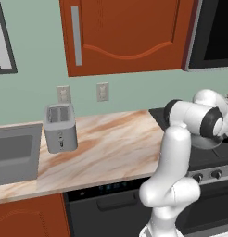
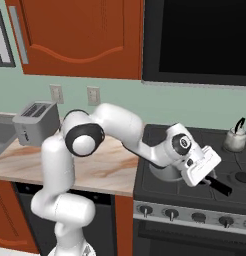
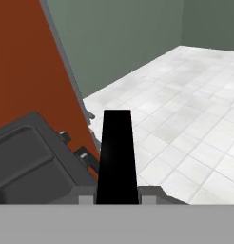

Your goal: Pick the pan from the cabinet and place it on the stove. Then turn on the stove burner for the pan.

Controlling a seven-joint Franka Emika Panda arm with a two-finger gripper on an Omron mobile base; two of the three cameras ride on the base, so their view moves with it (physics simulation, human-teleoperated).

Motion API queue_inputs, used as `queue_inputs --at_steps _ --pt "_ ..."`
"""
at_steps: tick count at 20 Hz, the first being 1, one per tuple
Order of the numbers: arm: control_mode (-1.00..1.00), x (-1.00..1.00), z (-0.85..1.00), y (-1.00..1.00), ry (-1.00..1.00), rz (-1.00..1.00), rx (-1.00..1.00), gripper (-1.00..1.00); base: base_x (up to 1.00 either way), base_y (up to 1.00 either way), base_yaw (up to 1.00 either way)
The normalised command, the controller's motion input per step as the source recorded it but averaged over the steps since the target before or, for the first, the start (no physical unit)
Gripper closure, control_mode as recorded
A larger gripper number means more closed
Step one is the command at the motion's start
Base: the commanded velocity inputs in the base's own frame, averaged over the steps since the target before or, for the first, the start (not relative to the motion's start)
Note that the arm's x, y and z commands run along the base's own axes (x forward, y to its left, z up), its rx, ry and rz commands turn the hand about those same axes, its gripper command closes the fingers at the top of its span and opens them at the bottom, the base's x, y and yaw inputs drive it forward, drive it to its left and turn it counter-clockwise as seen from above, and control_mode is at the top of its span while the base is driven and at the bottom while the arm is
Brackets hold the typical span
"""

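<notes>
- The stove is serving as the landmark: a black cooktop with dark grates and a row of knobs along its front edge.
- The pan is sitting on the stove's front-left grate, its silver-grey bowl largely hidden behind the white arm; its dark handle is sticking out to the right over the grates.
- The gripper is reaching low over the stove's front, its fingers clamping the pan's handle; in the hand view the handle is running up as a black bar from between the closed finger tips.
- A small white kettle is standing on the stove's back-right burner, well apart from the pan.
- The marble counter is adjoining the stove's left side.
- A silver toaster is standing on the counter well left of the stove, just beside the grey sink.
- The red-brown wall cabinet is hanging above the counter, up and left of the stove, its door with the long silver bar handle showing shut.
- Two wall outlets are sitting on the green wall below the cabinet.
</notes>
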Motion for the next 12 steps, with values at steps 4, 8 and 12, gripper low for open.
queue_inputs --at_steps 4,8,12 --pt "-1.0 0.02 -0.22 -0.11 0.0 0.0 0.01 1.0 0.0 0.0 0.0" --pt "-1.0 0.0 -0.21 -0.08 0.0 0.0 0.01 1.0 0.0 0.0 0.0" --pt "-1.0 0.0 -0.19 -0.04 0.0 0.0 0.01 1.0 0.0 0.0 0.0"
